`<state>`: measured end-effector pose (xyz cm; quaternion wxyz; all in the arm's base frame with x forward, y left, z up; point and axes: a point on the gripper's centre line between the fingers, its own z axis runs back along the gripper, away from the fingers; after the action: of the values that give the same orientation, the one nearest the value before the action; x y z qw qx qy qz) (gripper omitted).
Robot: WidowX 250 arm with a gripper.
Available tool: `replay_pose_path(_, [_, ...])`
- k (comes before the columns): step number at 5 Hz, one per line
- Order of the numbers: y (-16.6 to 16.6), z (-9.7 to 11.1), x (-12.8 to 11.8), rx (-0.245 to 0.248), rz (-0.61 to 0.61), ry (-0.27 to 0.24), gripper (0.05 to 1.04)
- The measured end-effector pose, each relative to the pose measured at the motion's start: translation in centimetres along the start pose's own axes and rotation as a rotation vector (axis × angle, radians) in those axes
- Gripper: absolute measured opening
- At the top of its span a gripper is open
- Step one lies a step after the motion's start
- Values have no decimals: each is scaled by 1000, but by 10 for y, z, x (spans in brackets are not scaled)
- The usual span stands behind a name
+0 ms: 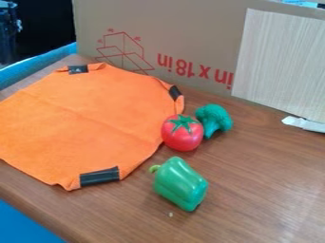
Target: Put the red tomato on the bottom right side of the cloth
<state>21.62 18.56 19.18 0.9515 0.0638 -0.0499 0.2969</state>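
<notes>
Right, the round red plastic tomato with a green star-shaped top sits at the three o'clock edge of the flat orange fabric cloth. A dark green toy broccoli lies just beside it at two o'clock, a glossy green toy pepper near at six. The claw's state, I cannot tell.

Free room over the flat orange cloth; round red tomato, bumpy green broccoli, glossy green pepper obstruct its right side.
</notes>
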Motion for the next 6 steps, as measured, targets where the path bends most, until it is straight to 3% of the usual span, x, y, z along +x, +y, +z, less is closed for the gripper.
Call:
replay_pose_path(2, [-18,-18,-4,-29,-75,24,999])
replay_pose_path(5, [-87,-26,-9,-55,-386,-84,999])
replay_pose_path(6, [-117,-35,-12,-62,-460,-40,999])
